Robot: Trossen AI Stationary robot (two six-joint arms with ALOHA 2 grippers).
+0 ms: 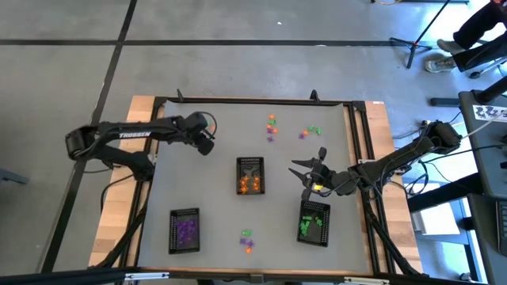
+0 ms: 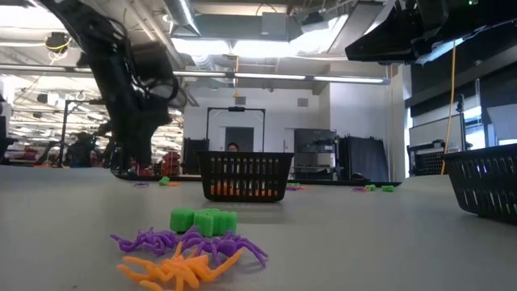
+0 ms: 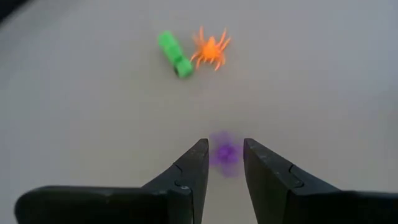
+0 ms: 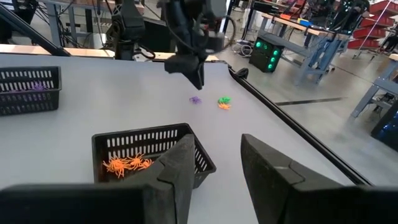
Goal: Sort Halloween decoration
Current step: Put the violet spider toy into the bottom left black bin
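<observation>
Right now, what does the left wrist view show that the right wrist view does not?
Only left wrist: the gap between the left fingers, with the small purple trinket lined up in it. Only right wrist: the open right fingers, a black mesh tray of orange spiders, another black mesh tray farther off. Both: that purple trinket, the small green block and the loose orange spider on the grey table.

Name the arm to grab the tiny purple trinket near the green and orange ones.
Left. The left gripper's open jaws frame the tiny purple trinket; the right gripper sits farther off, to the right of the black mesh tray holding orange trinkets.
</observation>
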